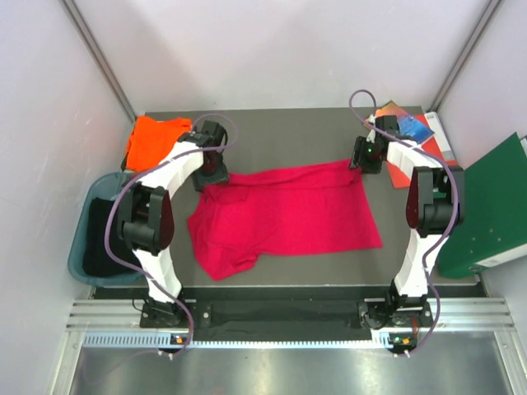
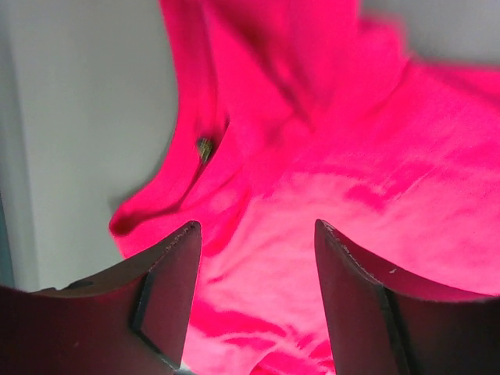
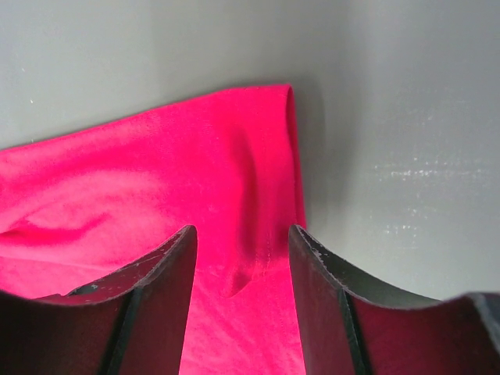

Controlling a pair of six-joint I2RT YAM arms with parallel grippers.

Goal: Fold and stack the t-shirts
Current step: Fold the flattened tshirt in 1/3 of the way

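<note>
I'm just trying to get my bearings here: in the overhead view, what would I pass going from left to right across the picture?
From the left: teal tub → orange t-shirt → crimson t-shirt → red and blue books → green binder.

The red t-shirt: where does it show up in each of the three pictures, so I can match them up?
Top external: the red t-shirt lies spread across the middle of the grey table.
Left wrist: the red t-shirt fills the centre and right, with bare table on the left.
Right wrist: a corner of the red t-shirt covers the left and lower middle, with bare table on the right.
Shared landmark: the grey table.
</note>
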